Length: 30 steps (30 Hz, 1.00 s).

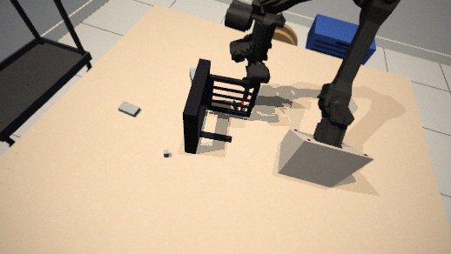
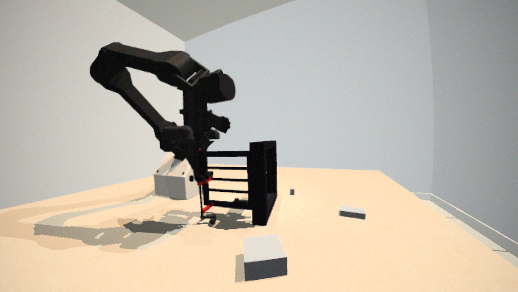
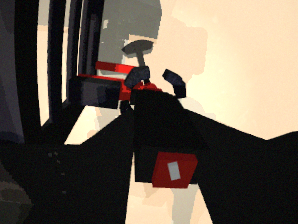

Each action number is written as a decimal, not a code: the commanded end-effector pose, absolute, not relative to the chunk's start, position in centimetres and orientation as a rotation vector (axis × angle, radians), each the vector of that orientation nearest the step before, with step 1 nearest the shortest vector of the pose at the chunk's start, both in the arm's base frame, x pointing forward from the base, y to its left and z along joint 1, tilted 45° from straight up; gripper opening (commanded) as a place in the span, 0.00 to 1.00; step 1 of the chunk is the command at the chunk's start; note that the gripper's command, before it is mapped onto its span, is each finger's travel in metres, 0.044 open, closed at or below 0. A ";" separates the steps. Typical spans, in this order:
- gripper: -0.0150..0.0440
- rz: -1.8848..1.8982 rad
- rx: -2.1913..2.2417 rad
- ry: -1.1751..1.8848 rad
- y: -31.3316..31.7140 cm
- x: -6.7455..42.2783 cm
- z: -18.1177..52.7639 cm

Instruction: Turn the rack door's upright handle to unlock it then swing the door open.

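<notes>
Tan tabletop (image 1: 144, 191) (image 2: 320, 235) near pale walls (image 2: 320, 90); end effector (image 2: 202, 181) (image 3: 156, 116) is open at the door's handle (image 2: 201, 200).

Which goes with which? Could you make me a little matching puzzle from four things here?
1. Barred door
2. Gripper
3. Slotted box
4. Arm's base

A. blue, beyond the table's edge
B. grey, sloping sides
C. standing out from its black frame
D. open at the door's handle

1-C, 2-D, 3-A, 4-B
</notes>
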<state>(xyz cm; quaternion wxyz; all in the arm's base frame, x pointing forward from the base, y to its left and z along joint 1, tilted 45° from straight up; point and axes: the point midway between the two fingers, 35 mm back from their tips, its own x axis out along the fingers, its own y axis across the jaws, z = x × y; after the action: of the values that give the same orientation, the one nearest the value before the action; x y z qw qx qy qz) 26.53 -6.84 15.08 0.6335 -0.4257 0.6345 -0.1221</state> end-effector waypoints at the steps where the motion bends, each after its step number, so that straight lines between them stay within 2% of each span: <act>1: 0.29 -0.270 -0.983 1.455 -6.8 26.5 15.1; 3: 0.29 -0.270 -0.983 1.455 -6.8 26.5 15.1; 13: 0.74 -0.270 -0.983 1.455 -6.8 26.5 15.1; 14: 0.75 -0.270 -0.983 1.455 -6.8 26.5 15.1; 30: 0.75 -0.265 -0.979 1.456 -5.3 26.4 16.5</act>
<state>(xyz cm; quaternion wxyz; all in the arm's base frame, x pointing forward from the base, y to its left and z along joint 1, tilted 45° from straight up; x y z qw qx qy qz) 26.32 -5.57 16.21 0.6288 -0.4306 0.6370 -0.1160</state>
